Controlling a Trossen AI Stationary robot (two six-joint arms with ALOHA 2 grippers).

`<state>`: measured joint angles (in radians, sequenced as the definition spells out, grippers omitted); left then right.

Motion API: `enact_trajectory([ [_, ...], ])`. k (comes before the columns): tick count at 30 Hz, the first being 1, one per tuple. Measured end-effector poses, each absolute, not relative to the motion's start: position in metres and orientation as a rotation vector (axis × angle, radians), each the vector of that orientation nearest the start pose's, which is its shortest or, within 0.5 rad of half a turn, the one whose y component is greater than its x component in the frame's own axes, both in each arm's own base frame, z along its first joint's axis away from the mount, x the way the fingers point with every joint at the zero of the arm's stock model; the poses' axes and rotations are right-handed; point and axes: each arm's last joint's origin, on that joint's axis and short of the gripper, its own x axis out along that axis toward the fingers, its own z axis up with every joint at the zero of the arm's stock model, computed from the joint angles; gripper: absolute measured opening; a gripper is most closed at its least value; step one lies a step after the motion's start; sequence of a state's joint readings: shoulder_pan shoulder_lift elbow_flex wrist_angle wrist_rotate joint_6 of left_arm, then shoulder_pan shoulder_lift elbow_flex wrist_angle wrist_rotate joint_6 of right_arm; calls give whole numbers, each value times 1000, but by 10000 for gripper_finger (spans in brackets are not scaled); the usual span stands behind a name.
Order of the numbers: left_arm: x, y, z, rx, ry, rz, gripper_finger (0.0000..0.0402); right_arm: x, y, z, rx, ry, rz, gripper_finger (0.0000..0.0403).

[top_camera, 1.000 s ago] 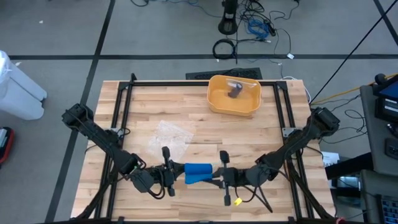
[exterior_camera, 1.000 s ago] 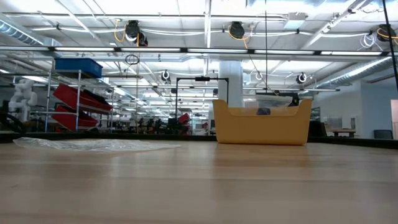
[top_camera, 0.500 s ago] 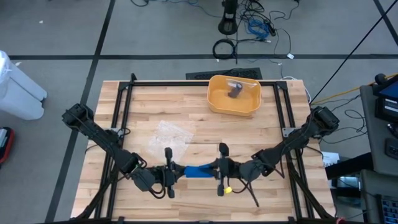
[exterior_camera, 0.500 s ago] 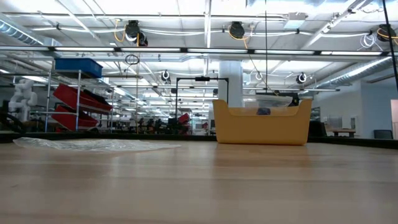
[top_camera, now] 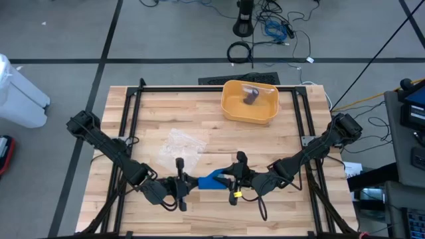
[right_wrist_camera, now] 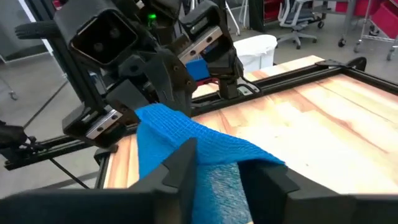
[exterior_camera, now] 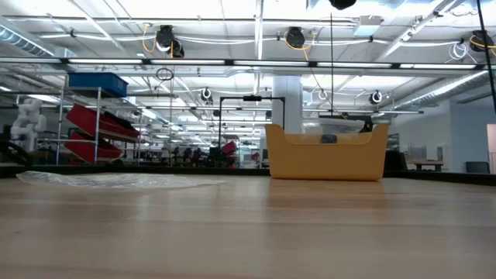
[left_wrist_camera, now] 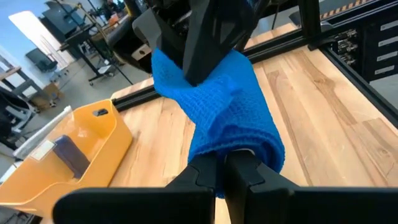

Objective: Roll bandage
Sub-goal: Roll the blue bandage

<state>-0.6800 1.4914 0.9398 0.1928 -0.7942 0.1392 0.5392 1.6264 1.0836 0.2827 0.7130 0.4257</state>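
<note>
A blue woven bandage (top_camera: 211, 180) hangs in the air near the table's front edge, stretched between my two grippers. My left gripper (top_camera: 185, 184) comes at it from the table's left and is shut on its left end. My right gripper (top_camera: 230, 179) comes from the right; in the right wrist view its fingers stand apart on either side of the rolled right end (right_wrist_camera: 214, 177). Seen in the left wrist view, the bandage (left_wrist_camera: 224, 99) runs away as a bunched, partly rolled band toward the right gripper's dark fingers (left_wrist_camera: 202, 37). My left gripper pinches the bandage's near rolled end (left_wrist_camera: 245, 152) between its two shut fingers (left_wrist_camera: 208, 177). The fingers come nearly level from the table's left and lie along the band. The bandage is lifted clear of the table. My right gripper has the roll between its parted fingers (right_wrist_camera: 183, 162); whether they touch it I cannot tell.
A yellow bin (top_camera: 232, 106) with a dark object inside stands at the far middle of the table. A crumpled clear plastic bag (top_camera: 182, 141) lies left of centre. Black frame rails (top_camera: 133, 119) run along the table's sides and far edge.
My right gripper has moved toward the table's far side and rolled about its own axis. The bandage, broad and flat a second ago, is now shorter and bunched between the two grippers, still clear of the table.
</note>
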Motion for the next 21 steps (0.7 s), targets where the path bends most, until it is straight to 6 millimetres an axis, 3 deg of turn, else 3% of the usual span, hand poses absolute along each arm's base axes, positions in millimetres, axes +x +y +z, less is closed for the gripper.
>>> enact_trajectory([
  [5, 264, -182, 255, 375, 307, 96, 10, 316, 167, 276, 284, 163, -213, 135],
  [13, 264, -183, 254, 376, 314, 67, 12, 297, 153, 291, 290, 213, -299, 141],
  [21, 264, -183, 254, 377, 315, 69, 12, 299, 168, 298, 179, 207, 6, 135],
])
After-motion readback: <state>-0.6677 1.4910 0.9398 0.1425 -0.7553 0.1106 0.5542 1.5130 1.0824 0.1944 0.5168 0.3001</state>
